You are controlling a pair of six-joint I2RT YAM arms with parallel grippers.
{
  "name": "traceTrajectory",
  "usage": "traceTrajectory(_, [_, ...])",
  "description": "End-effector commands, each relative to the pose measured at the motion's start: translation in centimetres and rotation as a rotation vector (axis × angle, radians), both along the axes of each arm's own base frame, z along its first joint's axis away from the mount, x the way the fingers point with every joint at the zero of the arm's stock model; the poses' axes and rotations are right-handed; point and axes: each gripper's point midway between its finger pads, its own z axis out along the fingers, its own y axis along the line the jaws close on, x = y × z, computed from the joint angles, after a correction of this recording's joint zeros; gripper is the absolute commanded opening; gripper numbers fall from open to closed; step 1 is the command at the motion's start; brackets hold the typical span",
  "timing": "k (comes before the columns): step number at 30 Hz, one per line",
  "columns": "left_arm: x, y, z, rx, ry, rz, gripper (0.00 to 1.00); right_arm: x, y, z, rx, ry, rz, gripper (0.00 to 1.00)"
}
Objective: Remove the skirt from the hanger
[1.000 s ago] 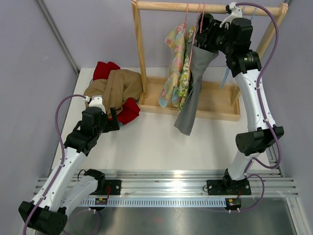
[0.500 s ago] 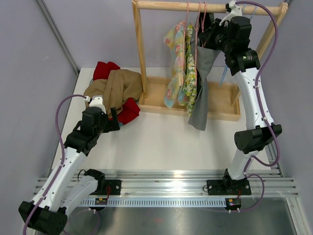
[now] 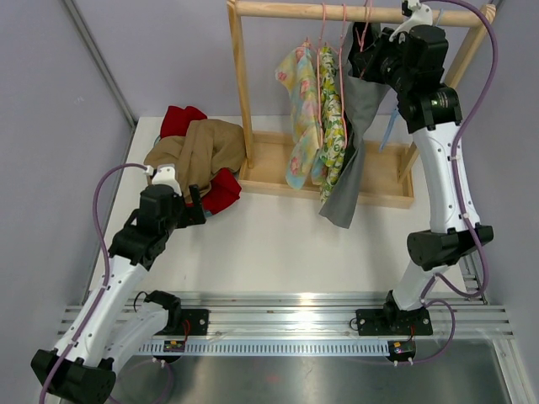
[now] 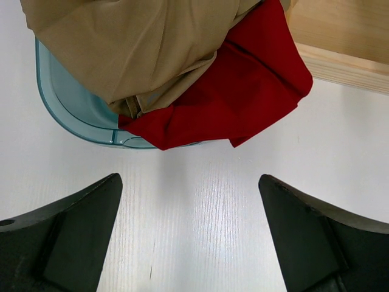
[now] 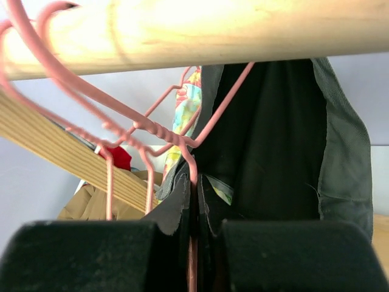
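Shifted toward the right end of the wooden rail (image 3: 286,10), the right gripper (image 5: 193,226) pinches the dark grey skirt (image 3: 345,177), still on its pink wire hanger (image 5: 192,167); the left gripper (image 4: 189,182) gapes wide.

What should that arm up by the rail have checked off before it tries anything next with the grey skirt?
1. Right jaws closed on the grey skirt: ok. Dark fabric is pinched between them.
2. Only fabric in the grip: not ok. A wire of the pink hanger runs between the jaws too.
3. Hanger hooked over the wooden rail: ok.
4. Skirt off the hanger: not ok, it hangs from it.
5. Floral garments clear of the skirt: cannot tell. They overlap it in the top view.
6. Left jaws out of the way: ok. They are open, well above the table by the teal basin.
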Motion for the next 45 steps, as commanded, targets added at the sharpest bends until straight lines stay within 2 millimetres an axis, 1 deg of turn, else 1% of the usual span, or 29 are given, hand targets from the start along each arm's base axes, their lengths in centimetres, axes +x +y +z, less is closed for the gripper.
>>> traceTrajectory(1, [0.9, -0.1, 2.4, -0.01, -0.099, -0.002, 0.99, -5.5, -1.5, 8.7, 0.025, -0.242, -0.022, 0.0])
traceTrajectory(2, [0.9, -0.1, 2.4, -0.011, -0.1, -0.002, 0.99, -5.2, -1.4, 7.6, 0.017, -0.226, -0.021, 0.0])
traceTrajectory(5, [0.9, -0.1, 2.5, -0.013, -0.107, -0.005, 0.99, -5.9, -1.8, 9.0, 0.018, -0.27, -0.036, 0.0])
traceTrajectory(9, [0.8, -0.3, 3.0, -0.021, -0.128, -0.017, 0.99, -7.1, -2.4, 8.3, 0.017, -0.23, -0.05, 0.0])
traceTrajectory(10, [0.8, -0.4, 3.5, -0.026, -0.142, -0.018, 0.99, -8.5, -2.9, 8.9, 0.028, -0.244, -0.062, 0.0])
traceTrajectory(11, [0.7, -0.7, 3.9, -0.033, -0.157, -0.029, 0.99, -8.4, -2.9, 7.3, 0.024, -0.209, -0.066, 0.0])
traceTrajectory(12, [0.6, -0.8, 4.8, -0.043, -0.19, -0.03, 0.99, -9.0, -3.1, 7.3, 0.029, -0.217, -0.068, 0.0])
traceTrajectory(13, [0.6, -1.2, 6.0, -0.055, -0.221, -0.039, 0.99, -10.2, -3.3, 6.4, 0.037, -0.202, -0.071, 0.0])
traceTrajectory(15, [0.5, -2.8, 7.9, -0.05, -0.277, -0.075, 0.99, -11.4, -3.5, 6.1, 0.045, -0.208, -0.071, 0.0])
traceTrajectory(16, [0.6, -3.6, 10.1, -0.052, -0.317, -0.089, 0.99, -12.9, -3.9, 6.6, 0.058, -0.222, -0.072, 0.0])
traceTrajectory(17, [0.1, -6.2, 11.2, -0.043, -0.329, -0.172, 0.99, -13.0, -3.9, 5.5, 0.056, -0.196, -0.074, 0.0])
traceTrajectory(18, [0.9, -7.1, 11.0, 0.011, -0.301, -0.164, 0.99, -13.5, -4.0, 5.2, 0.059, -0.188, -0.074, 0.0])
traceTrajectory(19, [0.2, -9.9, 14.2, -0.014, -0.345, -0.24, 0.99, -14.5, -4.1, 5.3, 0.068, -0.189, -0.069, 0.0])
traceTrajectory(22, [-0.1, -15.2, 16.5, -0.002, -0.363, -0.335, 0.99, -16.4, -4.2, 5.1, 0.09, -0.179, -0.058, 0.0])
traceTrajectory(23, [-1.9, -18.2, 19.1, -0.048, -0.411, -0.428, 0.99, -16.8, -4.2, 5.0, 0.093, -0.175, -0.055, 0.0])
traceTrajectory(24, [-2.6, -20.4, 20.4, -0.087, -0.441, -0.477, 0.99, -17.4, -4.2, 4.9, 0.105, -0.172, -0.047, 0.0])
traceTrajectory(25, [-4.5, -24.2, 20.2, -0.098, -0.434, -0.581, 0.99, -18.2, -4.4, 5.0, 0.111, -0.178, -0.047, 0.0])
traceTrajectory(26, [-5.6, -26.4, 22.6, -0.168, -0.471, -0.632, 0.99, -18.5, -4.4, 4.9, 0.114, -0.177, -0.045, 0.0])
traceTrajectory(27, [-6.8, -28.4, 23.0, -0.195, -0.473, -0.688, 0.99, -18.9, -4.4, 4.8, 0.122, -0.175, -0.044, 0.0])
traceTrajectory(28, [-9.0, -31.9, 22.2, -0.201, -0.453, -0.776, 0.99, -19.5, -4.5, 4.7, 0.124, -0.177, -0.043, 0.0])
traceTrajectory(29, [-10.4, -33.7, 23.9, -0.263, -0.48, -0.824, 0.99, -19.7, -4.6, 4.5, 0.125, -0.169, -0.045, 0.0])
traceTrajectory(30, [-11.7, -35.1, 24.2, -0.282, -0.49, -0.862, 0.99, -20.0, -4.6, 4.5, 0.127, -0.172, -0.045, 0.0])
traceTrajectory(31, [-13.8, -36.8, 24.0, -0.298, -0.49, -0.919, 0.99, -20.3, -4.7, 4.4, 0.127, -0.172, -0.044, 0.0])
traceTrajectory(32, [-14.7, -38.7, 23.8, -0.325, -0.495, -0.954, 0.99, -20.5, -4.8, 4.2, 0.125, -0.164, -0.045, 0.0])
traceTrajectory(35, [-17.0, -41.2, 23.7, -0.377, -0.491, -1.017, 0.99, -21.1, -4.9, 3.9, 0.119, -0.157, -0.044, 0.0])
traceTrajectory(36, [-17.3, -42.2, 22.9, -0.371, -0.479, -1.028, 0.99, -21.2, -4.9, 3.9, 0.116, -0.156, -0.046, 0.0])
traceTrajectory(39, [-18.5, -43.5, 22.2, -0.394, -0.46, -1.071, 0.99, -21.8, -5.1, 3.9, 0.11, -0.159, -0.047, 0.0])
traceTrajectory(42, [-19.4, -44.2, 22.1, -0.422, -0.461, -1.099, 0.99, -22.1, -5.2, 3.8, 0.109, -0.156, -0.049, 0.0])
traceTrajectory(45, [-19.3, -44.4, 22.4, -0.439, -0.478, -1.088, 0.99, -22.6, -5.2, 3.9, 0.119, -0.157, -0.046, 0.0])
